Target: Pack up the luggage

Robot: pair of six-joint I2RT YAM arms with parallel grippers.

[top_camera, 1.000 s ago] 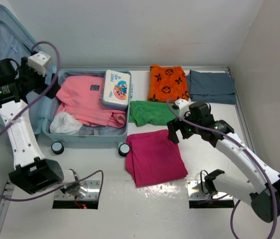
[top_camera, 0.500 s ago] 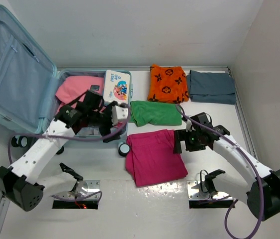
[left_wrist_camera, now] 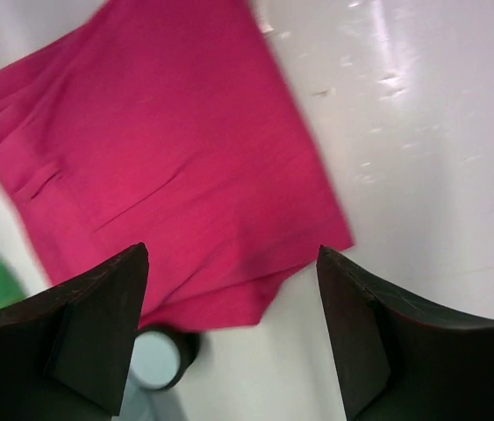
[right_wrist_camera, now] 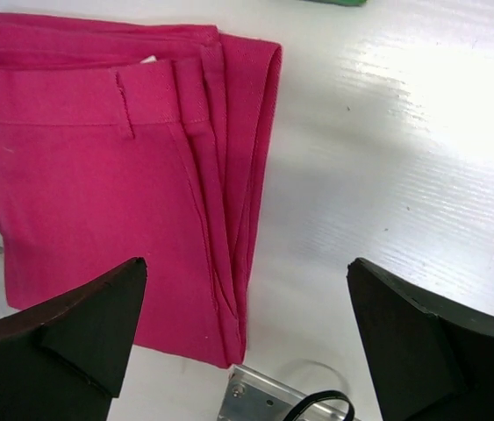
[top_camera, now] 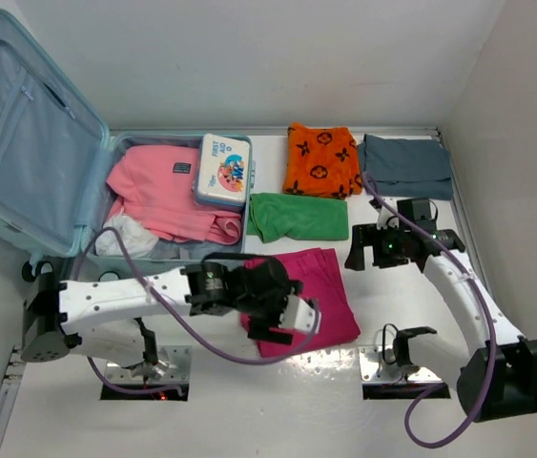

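Observation:
The luggage lies open at the left, lid raised. Its base holds a pink garment, a white bundle and a first-aid box. Folded magenta trousers lie on the table in front of it. My left gripper hovers open over their near left part. In the left wrist view the trousers fill the space ahead of the left gripper, with a luggage wheel by the left finger. My right gripper is open, right of the trousers, nothing between its fingers.
A green cloth, an orange patterned cloth and a grey-blue cloth lie along the back of the table. Metal base plates sit at the near edge; one plate shows in the right wrist view.
My left arm swung from the luggage lid, across the base, down over the magenta trousers, its jaws narrowing slightly. My right gripper drew back to the right, off the trousers.

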